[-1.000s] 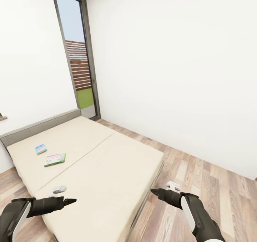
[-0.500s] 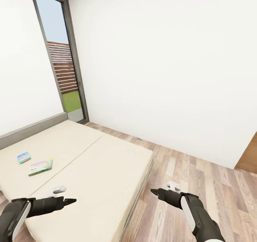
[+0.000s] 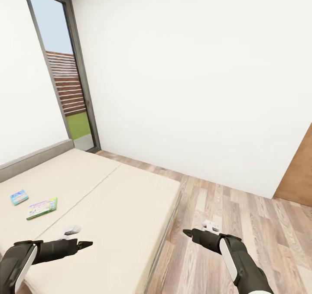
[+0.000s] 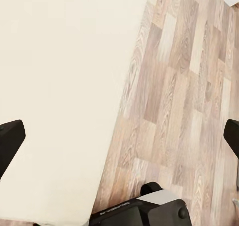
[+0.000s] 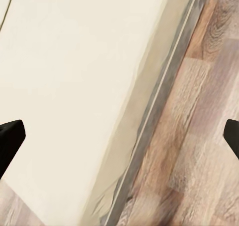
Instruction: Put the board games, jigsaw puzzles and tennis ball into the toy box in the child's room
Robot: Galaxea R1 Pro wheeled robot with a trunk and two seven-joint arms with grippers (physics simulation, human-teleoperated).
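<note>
The bed [image 3: 108, 207] carries two board games at its far left: the small blue one, then the larger green one. Both look flat, stiff and light; best pinched at an edge. Left tool [image 3: 82, 244] and right tool [image 3: 187, 232] both hang spread, empty.

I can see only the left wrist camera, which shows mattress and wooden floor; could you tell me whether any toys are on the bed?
Observer: Yes, two board games lie flat on the bed, toward its headboard end, on the robot's left.
Operator: Are they touching each other?
Observer: No, the smaller blue one sits apart from the larger green-edged one.
Operator: Is either end effector holding something?
Observer: No. The left end effector hovers over the mattress, the right end effector over the floor, fingers spread in both wrist views.
</note>
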